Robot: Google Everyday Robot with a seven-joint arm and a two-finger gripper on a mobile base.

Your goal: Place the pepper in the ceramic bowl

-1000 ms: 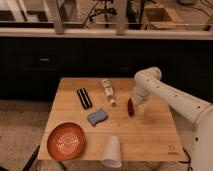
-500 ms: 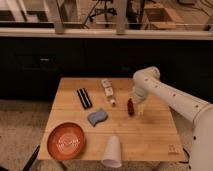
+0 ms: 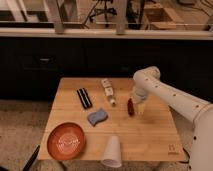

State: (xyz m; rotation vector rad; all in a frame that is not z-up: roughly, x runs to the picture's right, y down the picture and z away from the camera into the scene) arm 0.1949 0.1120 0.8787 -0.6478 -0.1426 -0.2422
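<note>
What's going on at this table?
A white robot arm reaches over the right side of the wooden table, its gripper down right beside the small dark red pepper. It doesn't have hold of the pepper. The orange bowl sits at the front left corner, with no pepper in it yet. A black bar, a bottle, a blue sponge and a white cup lie apart from the arm.
</note>
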